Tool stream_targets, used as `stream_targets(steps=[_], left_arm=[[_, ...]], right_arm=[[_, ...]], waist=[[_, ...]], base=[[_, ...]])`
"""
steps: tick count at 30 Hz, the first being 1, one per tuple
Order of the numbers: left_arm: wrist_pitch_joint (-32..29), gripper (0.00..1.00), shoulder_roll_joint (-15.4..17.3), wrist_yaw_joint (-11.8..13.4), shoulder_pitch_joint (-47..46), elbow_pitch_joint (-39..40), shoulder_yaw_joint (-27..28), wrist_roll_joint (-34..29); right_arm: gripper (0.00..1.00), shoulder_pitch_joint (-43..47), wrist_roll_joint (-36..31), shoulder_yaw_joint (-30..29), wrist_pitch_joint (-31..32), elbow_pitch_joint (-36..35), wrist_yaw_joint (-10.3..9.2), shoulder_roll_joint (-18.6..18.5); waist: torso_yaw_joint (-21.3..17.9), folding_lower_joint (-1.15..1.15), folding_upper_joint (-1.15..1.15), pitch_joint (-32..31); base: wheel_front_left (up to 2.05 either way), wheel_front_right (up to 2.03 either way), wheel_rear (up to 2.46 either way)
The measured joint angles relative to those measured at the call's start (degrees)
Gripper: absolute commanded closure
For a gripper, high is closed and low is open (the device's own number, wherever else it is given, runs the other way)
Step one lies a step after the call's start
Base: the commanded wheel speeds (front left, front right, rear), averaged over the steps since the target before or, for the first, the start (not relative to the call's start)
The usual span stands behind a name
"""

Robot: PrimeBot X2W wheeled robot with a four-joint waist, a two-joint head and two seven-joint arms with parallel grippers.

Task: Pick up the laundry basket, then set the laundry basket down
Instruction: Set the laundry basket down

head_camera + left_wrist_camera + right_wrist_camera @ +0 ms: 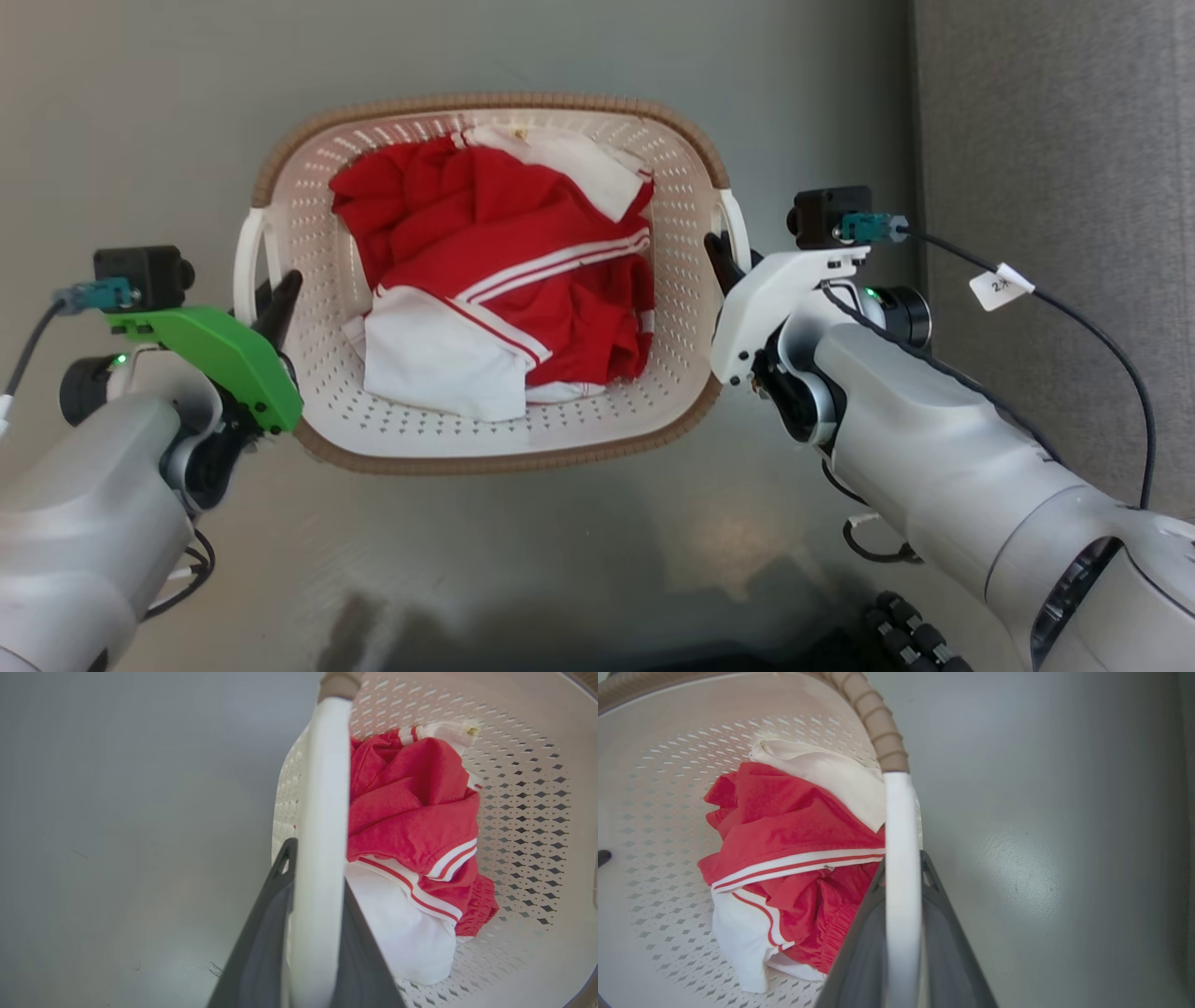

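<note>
The laundry basket (pixel 495 98) is sitting btwn the two grippers, w/ grey floor (pixel 140 112) showing around it. Whether it is resting on that floor or hanging just off it cannot be told.

The L gripper (pixel 278 301) is clamping the basket's L handle (pixel 246 252). In the left wrist view the L gripper (pixel 317 868) is pinching narrow. One dark finger (pixel 261 933) is pressing the handle's outer side and the other (pixel 364 952) its inner side, so the white bar (pixel 322 788) is running up btwn them and on past the tips to the brown rim (pixel 338 683).

The R gripper (pixel 724 263) is doing the same on the R handle (pixel 738 219). In the right wrist view the R gripper (pixel 903 868) is also closing narrow. Its fingers (pixel 859 952) are sitting tight on both sides of the bar (pixel 901 812), which is reaching beyond the tips to the woven-look rim (pixel 873 714).

Red-and-white clothes (pixel 495 271) are lying bunched in the basket, inward of both pairs of fingers. They are on the inner-finger side in the left wrist view (pixel 411 812) and likewise in the right wrist view (pixel 784 826), w/ perforated wall (pixel 528 812) showing behind them.

On the outer side of the R fingers, well apart, a grey textured panel (pixel 1055 140) is standing at the floor's edge. A black cable w/ a white tag (pixel 999 285) is trailing from the R wrist camera.
</note>
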State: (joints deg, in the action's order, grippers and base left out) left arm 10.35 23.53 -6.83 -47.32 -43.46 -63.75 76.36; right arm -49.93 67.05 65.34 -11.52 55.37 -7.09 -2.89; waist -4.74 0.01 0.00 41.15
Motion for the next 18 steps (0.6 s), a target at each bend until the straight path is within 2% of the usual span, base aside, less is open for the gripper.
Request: stream_targets(steps=[6,18], left_arm=[[0.8,1.0,1.3,0.0,-1.9,0.9,-0.3,-0.5],[1.8,1.0,1.4,0.0,-3.2,2.4,-1.3,-0.5]], right_arm=[[1.0,-1.9,0.0,-0.3,-1.0,-0.8,-0.02,0.1],[1.0,-2.9,0.5,-2.8,-2.2,2.1,0.01,0.6]], waist=[[0.1,0.0,0.0,4.2],[-0.5,0.0,0.0,10.2]], base=[[0.0,0.0,0.0],[0.0,0.0,0.0]])
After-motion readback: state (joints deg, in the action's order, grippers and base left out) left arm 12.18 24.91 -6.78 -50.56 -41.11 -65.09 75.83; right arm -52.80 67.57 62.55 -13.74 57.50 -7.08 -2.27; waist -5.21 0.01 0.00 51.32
